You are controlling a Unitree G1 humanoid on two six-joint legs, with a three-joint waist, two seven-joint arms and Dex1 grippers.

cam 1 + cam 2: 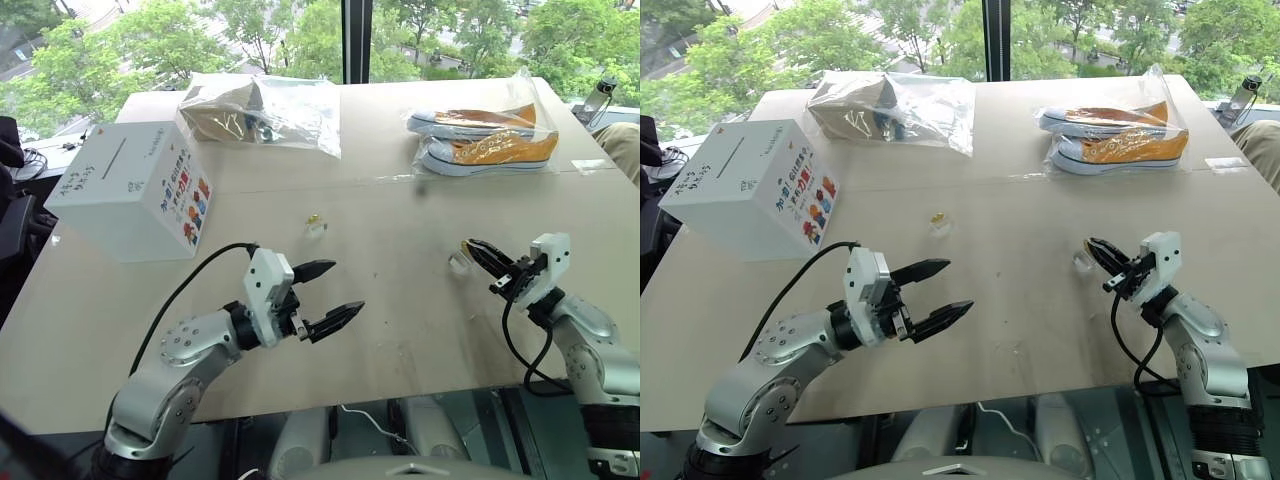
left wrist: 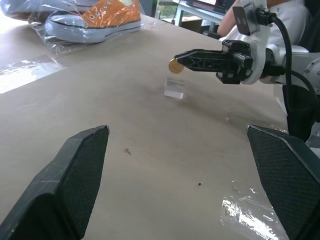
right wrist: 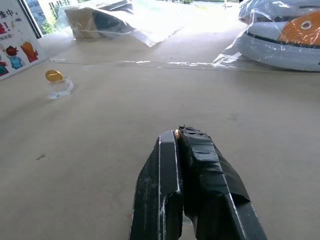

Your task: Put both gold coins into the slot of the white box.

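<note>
My right gripper (image 1: 470,244) is shut on one gold coin (image 2: 175,66), holding it by the edge a little above the table. The coin's clear block (image 2: 174,88) stays on the table just below. In the right wrist view a sliver of that coin (image 3: 177,133) shows between the closed fingertips. The other gold coin (image 1: 314,219) rests on its clear block (image 3: 60,89) mid-table, ahead of my left gripper (image 1: 345,287), which hovers open and empty. At the far left stands the white box (image 1: 130,190), with the slot (image 1: 112,155) in its top face.
A clear bag of orange shoes (image 1: 485,140) lies at the back right and a bag of brown shoes (image 1: 260,110) at the back middle. A person's sleeve (image 1: 625,145) shows at the right edge. The table's near edge (image 1: 400,395) runs just under both arms.
</note>
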